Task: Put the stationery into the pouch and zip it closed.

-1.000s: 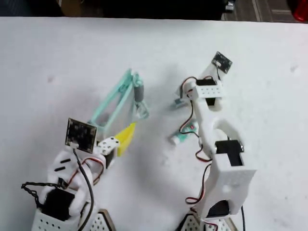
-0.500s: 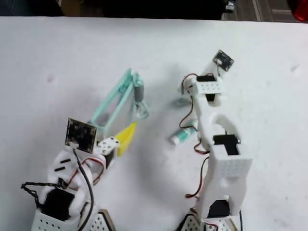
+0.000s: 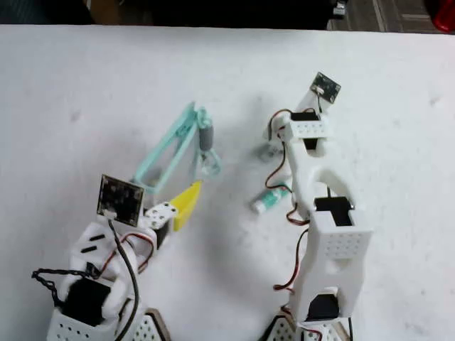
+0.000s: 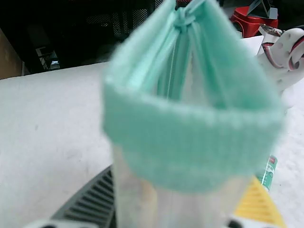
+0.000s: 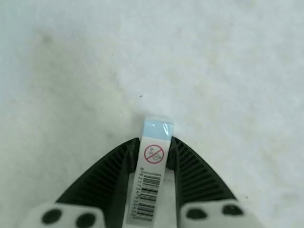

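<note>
1. From above, the left pincer grips the near end of the pouch, which stretches away over the white worktop. A teal-tipped tube lies just beside the right arm. The right pincer sits low, beyond the tube.
2. In the left wrist view, the pouch's teal rim is drawn in at the top, the clear near end clamped between the jaws.
3. In the right wrist view, the right pincer is narrow, pinching a white labelled piece.

Bright, even light washes the white desk pale; soft, faint shadows lie left of the right arm; the far background is dark.
</note>
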Available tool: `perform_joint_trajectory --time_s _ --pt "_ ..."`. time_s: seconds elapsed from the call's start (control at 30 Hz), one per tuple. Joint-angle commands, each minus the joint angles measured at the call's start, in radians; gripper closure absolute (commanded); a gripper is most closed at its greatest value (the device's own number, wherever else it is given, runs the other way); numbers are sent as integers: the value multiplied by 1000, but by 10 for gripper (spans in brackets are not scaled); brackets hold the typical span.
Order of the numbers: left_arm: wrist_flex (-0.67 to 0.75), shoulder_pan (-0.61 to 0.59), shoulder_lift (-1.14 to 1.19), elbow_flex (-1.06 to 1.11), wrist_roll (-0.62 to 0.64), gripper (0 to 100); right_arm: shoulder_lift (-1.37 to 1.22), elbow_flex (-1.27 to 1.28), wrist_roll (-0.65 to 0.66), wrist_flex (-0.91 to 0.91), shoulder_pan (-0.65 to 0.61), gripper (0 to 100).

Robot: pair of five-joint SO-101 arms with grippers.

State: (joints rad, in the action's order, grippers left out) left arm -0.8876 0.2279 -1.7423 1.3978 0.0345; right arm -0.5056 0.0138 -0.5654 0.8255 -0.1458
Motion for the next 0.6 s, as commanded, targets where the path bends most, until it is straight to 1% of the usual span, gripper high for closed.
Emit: perform_joint_trajectory --time_s 0.0,0.17,0.27,0.57 --pt "-20 12 5 -12 14 718 44 -17 17 13 -27 981" --pt "-35 12 5 -17 15 718 82 -17 18 51 -27 981" --pt "-38 10 5 -18 43 718 85 -21 18 70 -27 981" --pt "-37 10 5 -18 43 718 87 -25 18 90 -27 981"
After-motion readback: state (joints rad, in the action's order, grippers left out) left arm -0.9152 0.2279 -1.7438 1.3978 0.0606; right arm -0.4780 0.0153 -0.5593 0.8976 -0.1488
